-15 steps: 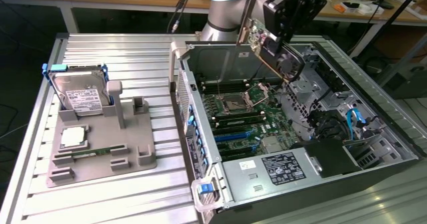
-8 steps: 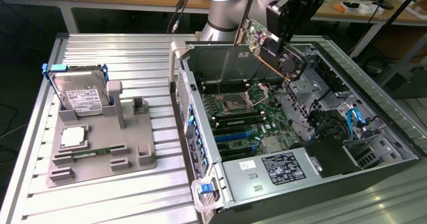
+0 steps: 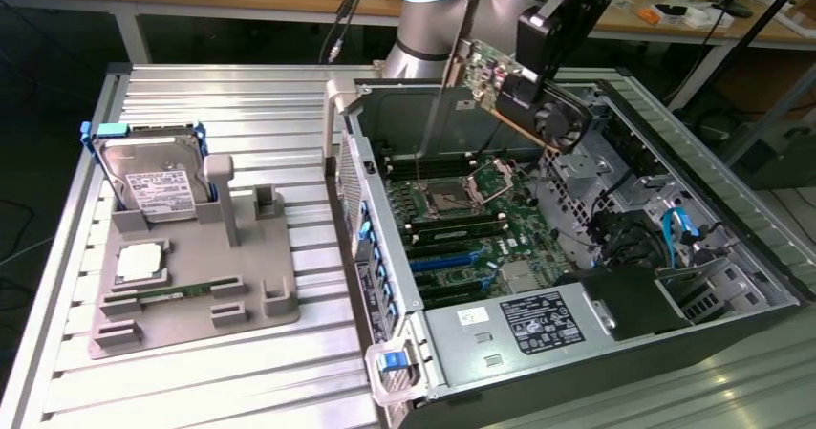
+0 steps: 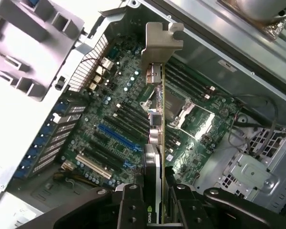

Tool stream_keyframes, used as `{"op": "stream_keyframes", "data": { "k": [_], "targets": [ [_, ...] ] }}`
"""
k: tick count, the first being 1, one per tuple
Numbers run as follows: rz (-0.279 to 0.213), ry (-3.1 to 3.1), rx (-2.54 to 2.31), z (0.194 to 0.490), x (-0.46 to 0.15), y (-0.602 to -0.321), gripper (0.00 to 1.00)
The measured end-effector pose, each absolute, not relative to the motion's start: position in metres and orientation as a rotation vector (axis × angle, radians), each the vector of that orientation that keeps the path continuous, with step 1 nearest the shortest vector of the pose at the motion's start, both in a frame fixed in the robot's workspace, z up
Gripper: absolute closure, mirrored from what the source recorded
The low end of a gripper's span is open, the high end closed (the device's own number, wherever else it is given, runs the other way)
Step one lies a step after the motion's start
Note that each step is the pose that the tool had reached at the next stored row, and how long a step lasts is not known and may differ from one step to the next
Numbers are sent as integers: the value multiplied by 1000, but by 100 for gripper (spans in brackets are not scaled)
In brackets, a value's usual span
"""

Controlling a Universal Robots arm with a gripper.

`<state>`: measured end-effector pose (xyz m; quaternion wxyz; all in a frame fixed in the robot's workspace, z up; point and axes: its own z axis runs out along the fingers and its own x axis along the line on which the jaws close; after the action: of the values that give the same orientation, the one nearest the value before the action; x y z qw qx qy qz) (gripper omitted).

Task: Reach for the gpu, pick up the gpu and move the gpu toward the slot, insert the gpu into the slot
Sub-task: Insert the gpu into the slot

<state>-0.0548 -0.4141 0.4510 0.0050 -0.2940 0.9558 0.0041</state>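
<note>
Closest, the hand (image 4: 156,193) is clamped on the gpu (image 4: 154,162), held over the motherboard (image 4: 131,81); the slot (image 4: 120,137) below the hand is not yet filled.

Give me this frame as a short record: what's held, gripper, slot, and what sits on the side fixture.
held: gpu, lifted above the open computer case
gripper: shut on the gpu
slot: blue, on the motherboard, nothing in it
side fixture: grey holder with a hard drive standing in it
</note>
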Motion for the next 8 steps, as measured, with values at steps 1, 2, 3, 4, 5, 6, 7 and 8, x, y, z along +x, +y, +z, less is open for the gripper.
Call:
{"op": "stream_keyframes", "data": {
  "k": [1, 2, 3, 4, 5, 6, 7, 8],
  "targets": [
    [13, 2987, -942, 451, -55, -414, 73],
    [13, 2980, -962, 451, -54, -414, 73],
    [13, 2973, -984, 451, -54, -414, 73],
    [13, 2966, -1005, 451, -54, -414, 73],
    [14, 2959, -1025, 451, -53, -414, 73],
    [14, 2953, -1044, 451, -53, -414, 73],
    [15, 2946, -1061, 451, -52, -414, 73],
    [15, 2938, -1084, 451, -51, -414, 73]
  ]
}}
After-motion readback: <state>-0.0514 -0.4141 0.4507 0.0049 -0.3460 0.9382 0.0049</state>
